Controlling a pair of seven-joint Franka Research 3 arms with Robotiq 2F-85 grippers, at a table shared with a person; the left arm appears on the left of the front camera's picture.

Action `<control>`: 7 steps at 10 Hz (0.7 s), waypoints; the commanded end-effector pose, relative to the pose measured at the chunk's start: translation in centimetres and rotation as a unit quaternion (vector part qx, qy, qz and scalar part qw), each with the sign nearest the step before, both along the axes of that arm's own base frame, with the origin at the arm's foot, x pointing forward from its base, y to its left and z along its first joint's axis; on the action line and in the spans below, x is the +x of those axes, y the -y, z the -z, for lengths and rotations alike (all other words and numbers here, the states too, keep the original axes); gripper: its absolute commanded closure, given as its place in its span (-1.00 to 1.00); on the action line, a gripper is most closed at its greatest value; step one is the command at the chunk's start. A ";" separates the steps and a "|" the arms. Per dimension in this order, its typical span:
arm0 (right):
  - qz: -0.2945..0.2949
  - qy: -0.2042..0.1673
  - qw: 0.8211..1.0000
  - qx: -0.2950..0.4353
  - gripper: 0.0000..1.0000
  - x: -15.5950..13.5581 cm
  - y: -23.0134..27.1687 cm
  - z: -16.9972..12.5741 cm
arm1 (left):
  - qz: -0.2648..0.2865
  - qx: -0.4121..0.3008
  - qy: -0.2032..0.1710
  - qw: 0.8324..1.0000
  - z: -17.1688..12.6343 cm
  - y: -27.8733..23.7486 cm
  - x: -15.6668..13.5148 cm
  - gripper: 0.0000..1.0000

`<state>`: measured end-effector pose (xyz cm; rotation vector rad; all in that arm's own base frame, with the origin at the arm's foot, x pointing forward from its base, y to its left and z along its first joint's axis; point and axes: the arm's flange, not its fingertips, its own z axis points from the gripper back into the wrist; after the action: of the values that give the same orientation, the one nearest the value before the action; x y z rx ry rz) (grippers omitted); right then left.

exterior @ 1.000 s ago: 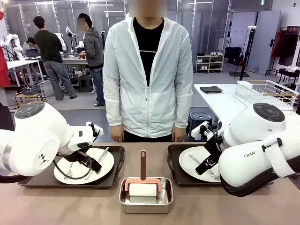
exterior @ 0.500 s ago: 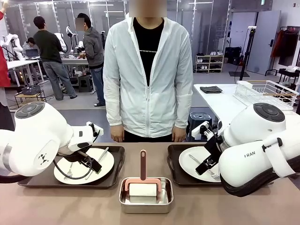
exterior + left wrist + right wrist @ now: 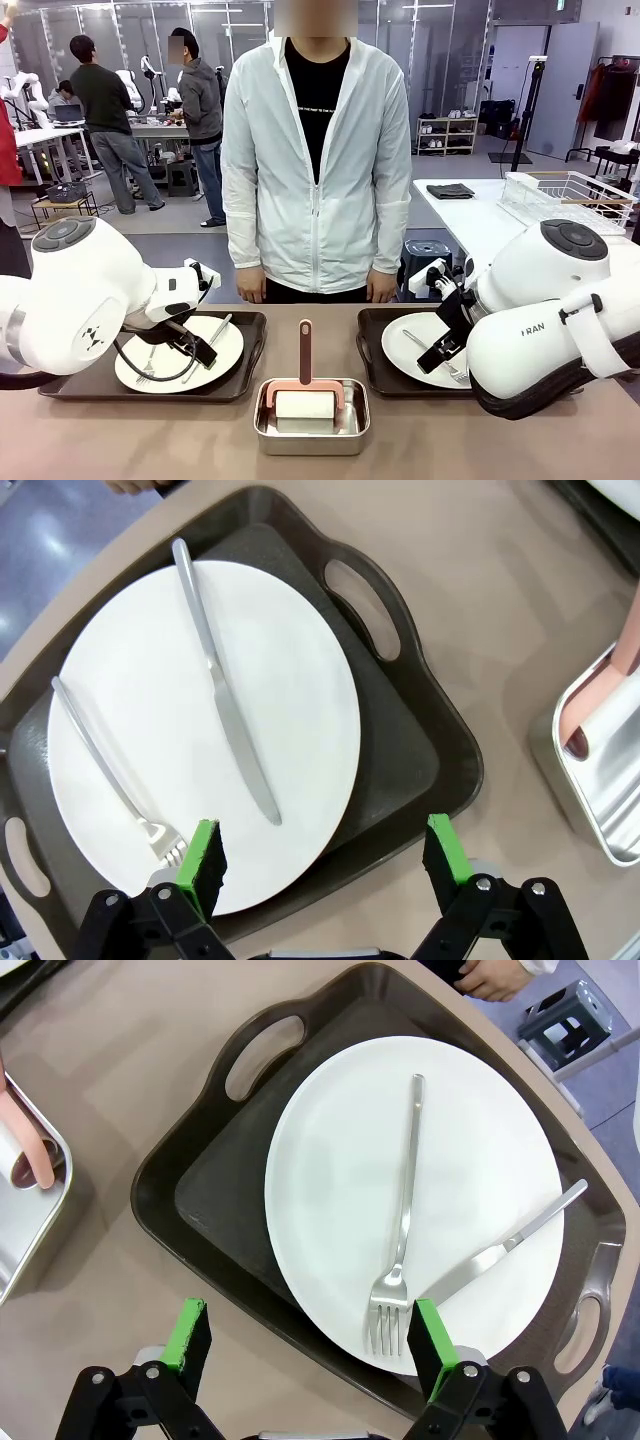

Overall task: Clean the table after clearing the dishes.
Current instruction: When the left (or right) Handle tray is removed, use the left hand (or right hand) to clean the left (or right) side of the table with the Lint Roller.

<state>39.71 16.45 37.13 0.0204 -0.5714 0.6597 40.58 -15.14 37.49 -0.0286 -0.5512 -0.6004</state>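
Here, left tray (image 3: 250,350), right tray (image 3: 370,350), long axes along the table (image 3: 150,440) edge

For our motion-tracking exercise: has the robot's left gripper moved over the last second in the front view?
No. The left gripper hangs at the same spot over the white plate, lined up as before with the left tray rim.

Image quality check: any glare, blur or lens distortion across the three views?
Front view: sharp, even overhead light, only a soft shadow round the steel pan on the table. Left wrist view: wide-angle bowing along the left tray, left plate reads flat white, knife crisp. Right wrist view: same bowing on the right tray, mild sheen on the fork, no hard glare.
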 end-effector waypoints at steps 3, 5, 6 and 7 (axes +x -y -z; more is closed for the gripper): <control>-0.012 -0.058 0.996 0.061 -1.00 3.2 1.0 -4.2 | 0.006 -0.064 -0.035 0.997 -5.7 -2.3 2.5 -1.00; -0.031 -0.118 0.980 0.158 -1.00 5.0 2.1 -7.1 | 0.027 -0.154 -0.092 0.983 -9.0 -5.4 3.3 -1.00; -0.029 -0.139 0.966 0.217 -1.00 5.6 3.0 -8.3 | 0.044 -0.221 -0.121 0.967 -10.1 -7.2 3.5 -1.00; -0.024 -0.162 0.948 0.273 -1.00 6.1 4.2 -9.5 | 0.056 -0.278 -0.130 0.950 -11.0 -9.2 3.7 -1.00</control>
<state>44.10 14.68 47.64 0.5678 -0.4668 0.5815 42.93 -8.52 49.18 -0.5715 -0.5032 -0.5573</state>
